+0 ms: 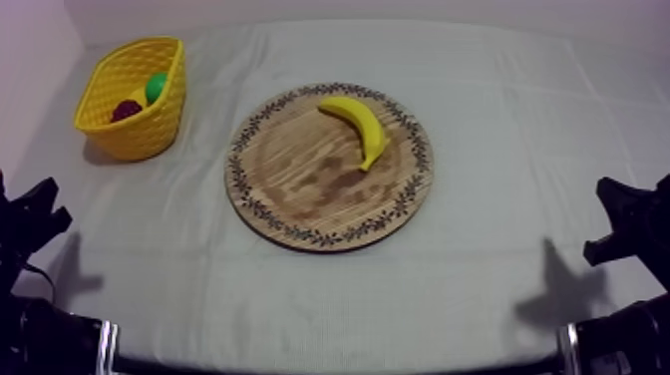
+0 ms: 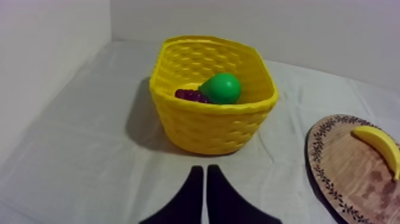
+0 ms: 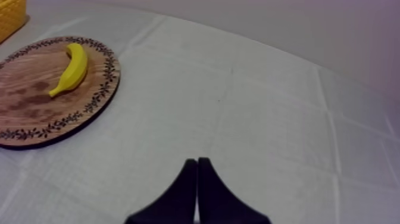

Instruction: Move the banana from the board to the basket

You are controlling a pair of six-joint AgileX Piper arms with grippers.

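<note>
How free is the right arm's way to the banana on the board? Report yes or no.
Probably yes. The right tool sits shut low at its side; only bare cloth lies between it and the wooden board, where the banana lies uncovered.

Lighting is soft and even, coming from overhead. The tabletop (image 1: pixel 518 130) is bright at centre and dimmer, with a violet cast, toward the top view's corners. The yellow basket (image 1: pixel 140 125) throws a soft shadow on its side away from the wooden board (image 1: pixel 299 189). The board carries a thin dark shadow along its near rim. Diffuse shadows lie inward of the left gripper (image 1: pixel 55 204) and the right gripper (image 1: pixel 598 219). The pear (image 2: pixel 221 87) bears a mild highlight, and the banana (image 1: pixel 357 120) is evenly lit.
</note>
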